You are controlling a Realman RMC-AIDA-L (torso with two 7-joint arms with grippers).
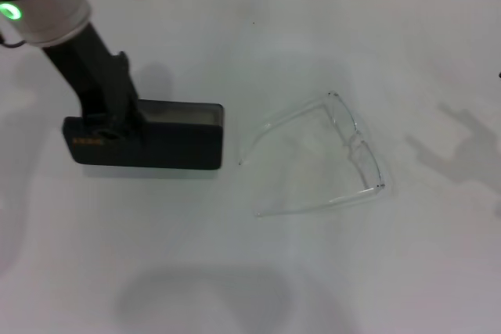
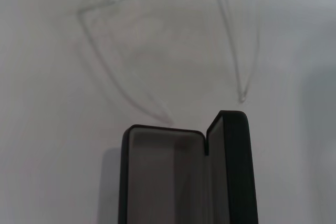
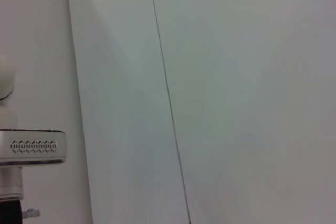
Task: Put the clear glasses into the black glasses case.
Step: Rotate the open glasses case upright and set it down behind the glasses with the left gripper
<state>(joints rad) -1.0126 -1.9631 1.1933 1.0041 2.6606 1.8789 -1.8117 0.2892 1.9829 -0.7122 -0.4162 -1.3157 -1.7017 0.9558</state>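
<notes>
Presently the clear glasses lie on the white tabletop, arms unfolded, just beside the open black glasses case. Left pincer sits at the case's end; its grip cannot be told. Right pincer unseen. Risk: splayed arms may foul the rim.

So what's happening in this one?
The left gripper is at the left end of the black glasses case, which is open, the white table around it, grey lining showing in the left wrist view; whether it grips the case cannot be told. The clear glasses lie untouched to the case's right, arms unfolded. The right gripper is out of sight.
</notes>
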